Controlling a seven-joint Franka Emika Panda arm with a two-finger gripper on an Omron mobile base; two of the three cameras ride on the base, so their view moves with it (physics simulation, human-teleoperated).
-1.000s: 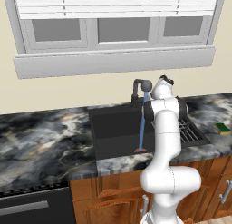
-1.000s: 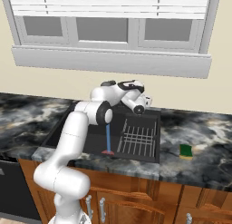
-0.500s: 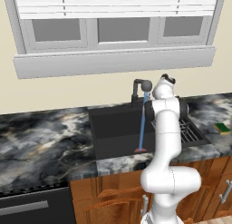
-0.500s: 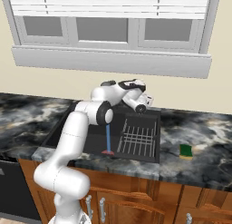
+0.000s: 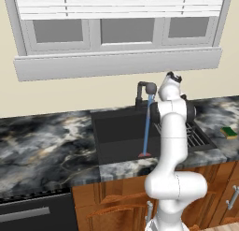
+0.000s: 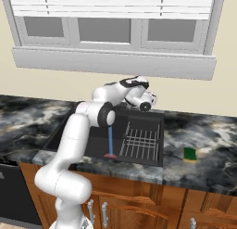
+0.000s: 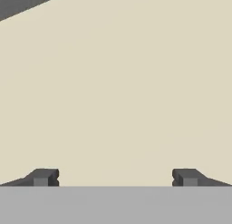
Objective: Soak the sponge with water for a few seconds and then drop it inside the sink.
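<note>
A small rectangular sponge (image 6: pixel 190 155), yellow with a green scrub layer on top, lay flat on the dark marbled bench (image 6: pixel 203 144). It sat well apart from the claw (image 6: pixel 149 102), lower down and off to the claw's right, beyond the sink's edge. In the left base view the sponge (image 5: pixel 229 132) appeared near the right edge of the bench.

The claw hung above the back of the dark charcoal sink (image 6: pixel 92 142), beside the dark faucet (image 5: pixel 144 90). In the hand view the two dark fingertips (image 7: pixel 45 177) stood wide apart with nothing between them, facing a plain beige wall (image 7: pixel 127 91).

A thin light-blue stream of water (image 5: pixel 146 127) fell straight from the faucet to a small red drain spot (image 5: pixel 144 155), below the claw and to its left. A wire dish rack (image 6: pixel 142 142) filled the sink's right part, below the claw.
</note>
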